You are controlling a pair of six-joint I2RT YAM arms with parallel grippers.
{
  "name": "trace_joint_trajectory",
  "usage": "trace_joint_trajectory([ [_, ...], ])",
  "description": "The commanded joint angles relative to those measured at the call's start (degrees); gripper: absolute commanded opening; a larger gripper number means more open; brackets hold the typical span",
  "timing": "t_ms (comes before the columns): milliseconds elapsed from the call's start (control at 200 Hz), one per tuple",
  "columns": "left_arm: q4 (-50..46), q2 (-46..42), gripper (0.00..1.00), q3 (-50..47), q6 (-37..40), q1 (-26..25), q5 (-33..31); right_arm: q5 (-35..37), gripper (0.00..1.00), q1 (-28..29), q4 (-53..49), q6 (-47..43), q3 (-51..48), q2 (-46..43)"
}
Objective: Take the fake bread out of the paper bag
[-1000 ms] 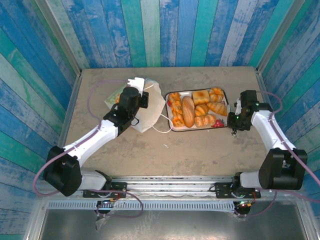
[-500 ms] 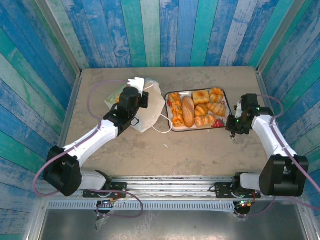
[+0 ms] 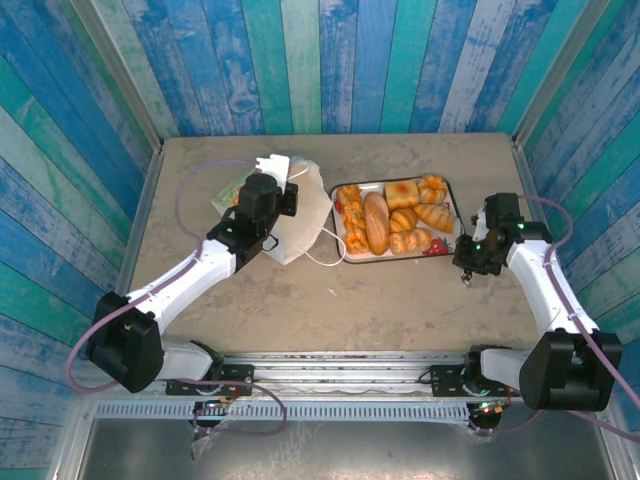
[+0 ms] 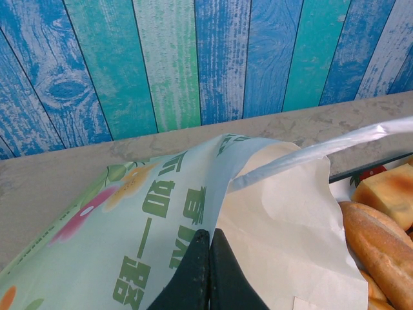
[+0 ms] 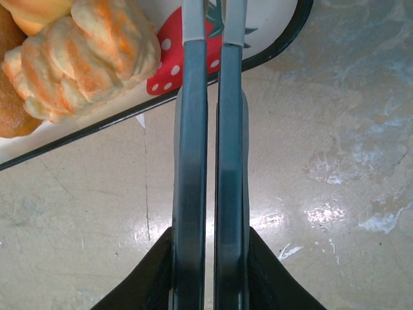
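Observation:
The white paper bag (image 3: 305, 218) is held partly raised at the table's back left, its pale green printed side (image 4: 148, 219) up and a thin handle (image 4: 322, 150) stretching right. My left gripper (image 4: 210, 237) is shut on the bag's paper edge, and from above it (image 3: 278, 205) sits on top of the bag. The fake bread (image 3: 392, 218) lies in the strawberry-print tray (image 3: 395, 258): a brown loaf (image 4: 381, 239), a square bun (image 4: 387, 190) and a croissant-like piece (image 5: 84, 58). My right gripper (image 5: 213, 13) is part shut, holding tongs, their tips over the tray's near right corner (image 3: 460, 252).
Blue and green plank walls enclose the table on three sides. Bare table surface (image 3: 330, 300) spreads between the tray and the arm bases. A loose loop handle (image 3: 325, 255) trails from the bag toward the tray.
My right arm has drawn back toward the near edge, along the tray's right side. The left gripper and the bag have stayed put.

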Motion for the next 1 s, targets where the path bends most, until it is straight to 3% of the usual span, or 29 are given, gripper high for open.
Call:
trace_joint_trajectory([
  [0, 1.73, -3.41, 0.0, -0.1, 0.12, -0.11, 0.18, 1.37, 0.26, -0.02, -0.74, 0.93, 2.61, -0.37],
  [140, 2.2, -4.24, 0.0, -0.78, 1.11, -0.08, 0.75, -0.49, 0.26, 0.3, -1.44, 0.87, 3.51, -2.25],
  [310, 3.0, -6.81, 0.0, -2.32, 5.46, -0.05, 2.88, -9.07, 0.26, 3.56, -0.48, 2.07, 4.36, -7.11],
  [491, 4.97, -8.95, 0.0, -5.17, 11.16, -0.02, 5.08, -14.58, 0.27, 14.58, 4.06, 7.54, 6.5, -9.51],
  [746, 8.12, -12.0, 0.0, -9.96, 17.39, 1.07, 12.7, -13.14, 0.27, 32.53, 14.71, 16.62, 6.57, -7.8],
  [992, 7.73, -10.3, 0.0, -9.83, 18.09, 1.39, 11.95, -9.25, 0.27, 40.87, 20.27, 22.16, 4.69, -7.8],
])
